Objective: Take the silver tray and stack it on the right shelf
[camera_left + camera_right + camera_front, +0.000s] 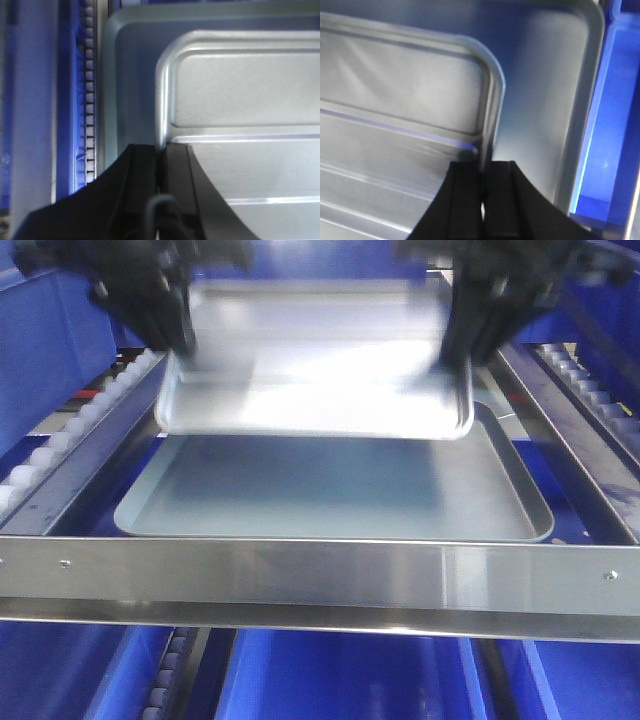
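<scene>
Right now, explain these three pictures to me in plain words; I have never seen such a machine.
This is a robot with two arms, each ending in a black pincer. The front view looks forward from the robot's body; the other two come from cameras on its left and right wrists. The left pincer and the right pincer each clamp a side rim of a shiny silver tray, holding it tilted above a larger, duller grey tray. That larger tray lies on a shelf with a steel front bar and white rollers along its sides. The front view is blurred, so I cannot tell whether the two trays touch.
</scene>
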`<action>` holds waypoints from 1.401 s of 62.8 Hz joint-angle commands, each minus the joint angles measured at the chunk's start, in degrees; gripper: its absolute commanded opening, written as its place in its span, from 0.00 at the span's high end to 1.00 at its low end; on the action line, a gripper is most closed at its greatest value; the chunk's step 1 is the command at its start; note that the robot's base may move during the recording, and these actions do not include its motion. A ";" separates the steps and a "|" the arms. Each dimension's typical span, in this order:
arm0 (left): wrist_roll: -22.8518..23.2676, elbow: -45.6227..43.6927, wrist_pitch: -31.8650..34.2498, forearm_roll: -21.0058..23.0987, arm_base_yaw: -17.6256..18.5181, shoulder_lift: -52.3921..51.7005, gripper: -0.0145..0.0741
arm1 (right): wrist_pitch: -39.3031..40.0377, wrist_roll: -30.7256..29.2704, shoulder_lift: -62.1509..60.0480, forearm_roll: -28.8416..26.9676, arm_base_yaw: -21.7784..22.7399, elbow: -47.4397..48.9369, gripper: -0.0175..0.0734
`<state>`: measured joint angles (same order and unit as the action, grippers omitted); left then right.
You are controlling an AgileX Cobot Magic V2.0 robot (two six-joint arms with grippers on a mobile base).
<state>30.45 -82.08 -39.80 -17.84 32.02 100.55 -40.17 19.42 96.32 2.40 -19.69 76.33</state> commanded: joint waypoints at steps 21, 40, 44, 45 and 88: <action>-3.59 -2.73 2.16 -1.43 -1.28 2.59 0.92 | 0.63 -0.78 1.17 4.67 2.99 2.10 0.74; -3.63 -2.82 2.30 -0.76 -1.28 2.59 0.36 | 0.15 -0.78 1.17 4.67 2.99 2.10 0.23; -3.63 -3.57 1.63 -0.76 -1.28 2.59 0.34 | 0.15 -0.78 1.05 4.67 2.99 2.10 0.12; -3.63 -3.68 1.51 -0.76 -1.28 2.59 0.35 | 0.15 -0.78 1.06 4.67 2.99 2.10 0.10; -10.98 0.22 -11.15 6.97 -1.28 -12.43 0.69 | -4.92 -1.83 -15.88 4.67 2.99 -2.79 0.40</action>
<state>19.68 -84.36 -54.59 -10.84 30.71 94.46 -47.21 18.90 84.92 6.00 -16.84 74.29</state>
